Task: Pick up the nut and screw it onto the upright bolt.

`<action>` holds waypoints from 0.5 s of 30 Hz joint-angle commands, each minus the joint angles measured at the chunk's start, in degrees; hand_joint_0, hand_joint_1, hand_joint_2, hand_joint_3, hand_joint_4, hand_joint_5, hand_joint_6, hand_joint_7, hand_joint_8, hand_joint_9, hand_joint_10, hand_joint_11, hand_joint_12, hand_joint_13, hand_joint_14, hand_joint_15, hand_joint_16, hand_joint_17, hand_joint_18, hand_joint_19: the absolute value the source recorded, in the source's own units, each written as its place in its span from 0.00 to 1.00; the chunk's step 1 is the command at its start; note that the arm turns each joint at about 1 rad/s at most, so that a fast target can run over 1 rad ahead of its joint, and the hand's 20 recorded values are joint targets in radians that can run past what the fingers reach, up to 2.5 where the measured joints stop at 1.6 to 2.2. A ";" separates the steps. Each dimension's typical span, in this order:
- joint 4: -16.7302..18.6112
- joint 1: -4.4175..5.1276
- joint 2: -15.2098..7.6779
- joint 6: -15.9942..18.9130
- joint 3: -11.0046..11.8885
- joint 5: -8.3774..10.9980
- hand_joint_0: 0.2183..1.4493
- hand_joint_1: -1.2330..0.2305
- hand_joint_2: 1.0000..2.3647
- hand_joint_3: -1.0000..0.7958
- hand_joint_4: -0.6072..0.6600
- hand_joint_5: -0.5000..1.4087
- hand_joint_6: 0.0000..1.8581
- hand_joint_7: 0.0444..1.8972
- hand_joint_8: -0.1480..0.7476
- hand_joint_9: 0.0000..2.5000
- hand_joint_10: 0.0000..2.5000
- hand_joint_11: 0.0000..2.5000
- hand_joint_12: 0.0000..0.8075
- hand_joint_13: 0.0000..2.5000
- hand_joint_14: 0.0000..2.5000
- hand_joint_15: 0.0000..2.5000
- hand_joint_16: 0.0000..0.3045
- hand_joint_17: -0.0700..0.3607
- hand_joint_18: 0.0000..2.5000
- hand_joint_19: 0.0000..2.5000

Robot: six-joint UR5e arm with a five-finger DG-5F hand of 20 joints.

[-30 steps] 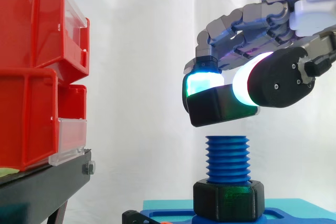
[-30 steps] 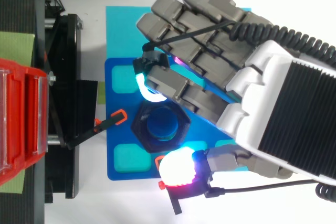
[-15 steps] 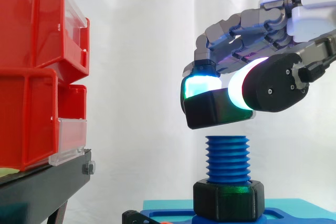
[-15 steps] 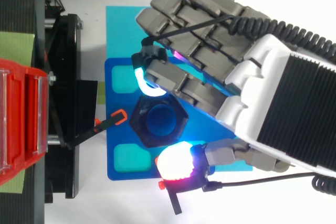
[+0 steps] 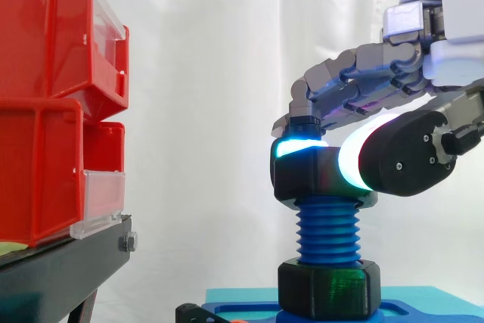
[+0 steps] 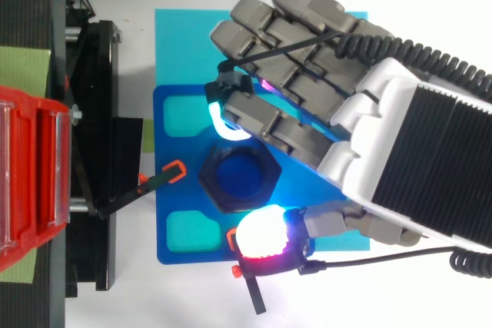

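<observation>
The robot hand (image 5: pixel 404 160) pinches a black hexagonal plastic nut (image 5: pixel 306 179) seated atop the upright blue threaded plastic bolt (image 5: pixel 327 232); the next move is probably twisting it on.

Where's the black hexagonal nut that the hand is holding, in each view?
Side view: the black hexagonal nut is right of centre, on top of the blue threaded bolt, pinched by the hand.
Top view: the nut is at centre, between the glowing pads, ringing the bolt's blue top.
Shared landmark: the blue bolt.
</observation>
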 commanded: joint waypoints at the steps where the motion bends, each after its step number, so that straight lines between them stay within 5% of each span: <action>1: 0.52 -0.11 -0.02 -0.02 -0.08 -0.07 0.27 0.45 0.00 0.28 0.72 0.17 0.27 0.62 0.48 0.14 0.00 0.00 0.45 0.12 0.00 0.00 0.16 0.42 0.10 0.00; 15: 2.01 0.42 -0.02 -0.11 -0.08 -0.07 0.27 0.45 0.00 0.28 0.72 0.17 0.27 0.62 0.48 0.14 0.00 0.00 0.45 0.12 0.00 0.00 0.16 0.41 0.10 0.00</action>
